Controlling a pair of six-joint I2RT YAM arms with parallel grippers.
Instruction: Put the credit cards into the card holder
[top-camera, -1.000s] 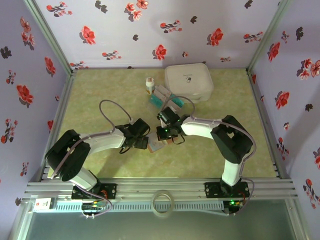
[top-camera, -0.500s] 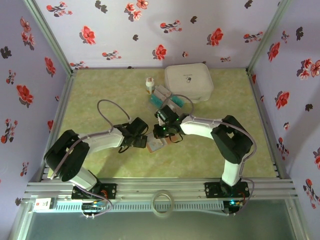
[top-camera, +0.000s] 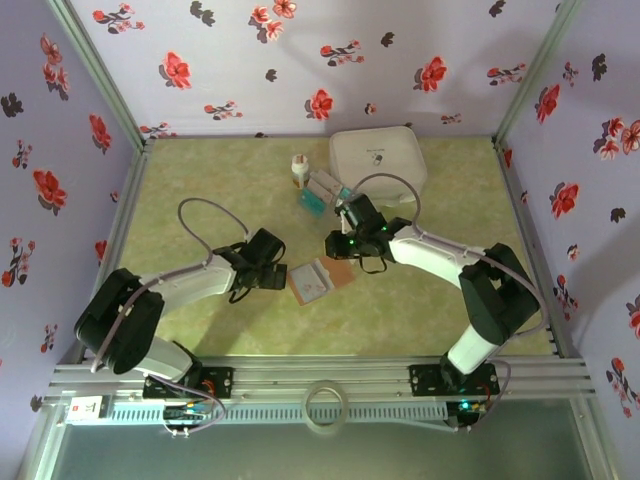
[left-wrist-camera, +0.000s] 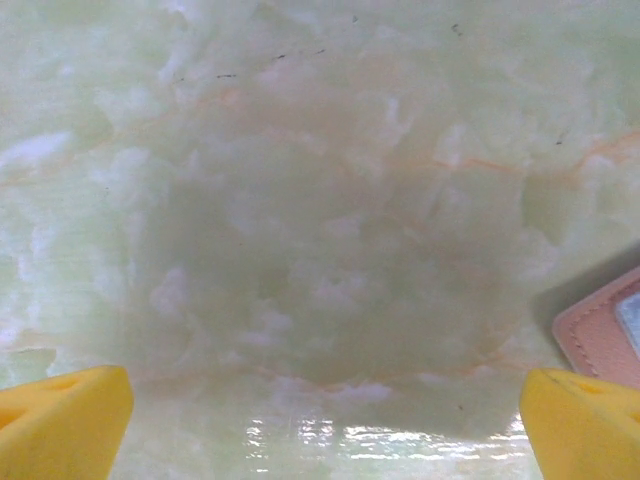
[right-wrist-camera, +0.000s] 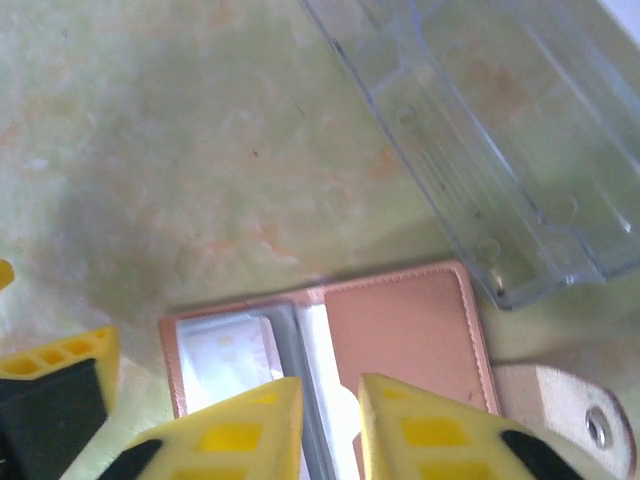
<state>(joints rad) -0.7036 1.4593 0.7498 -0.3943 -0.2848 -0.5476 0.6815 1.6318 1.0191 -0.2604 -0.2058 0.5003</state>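
The card holder (top-camera: 322, 278) lies open on the table, reddish-brown, with a pale card (top-camera: 309, 284) in its left pocket. In the right wrist view the card holder (right-wrist-camera: 405, 330) and that white card (right-wrist-camera: 222, 352) lie just beyond my right gripper (right-wrist-camera: 330, 425), whose yellow fingers stand a narrow gap apart with nothing between them. My right gripper (top-camera: 342, 248) hovers just behind the holder. My left gripper (top-camera: 279, 275) stands wide open left of it, fingertips (left-wrist-camera: 62, 420) far apart, the holder's edge (left-wrist-camera: 598, 330) at the right. More credit cards (top-camera: 318, 195), teal and white, lie further back.
A clear plastic tray (right-wrist-camera: 500, 130) lies close behind the holder, next to the loose cards. A large white zip case (top-camera: 378, 160) and a small white bottle (top-camera: 298, 170) stand at the back. The holder's strap with a snap (right-wrist-camera: 570, 415) sticks out to the right.
My right gripper has parted its fingers and pulled back from the holder toward the rear right. My left gripper has drawn away to the left. The holder now lies uncovered.
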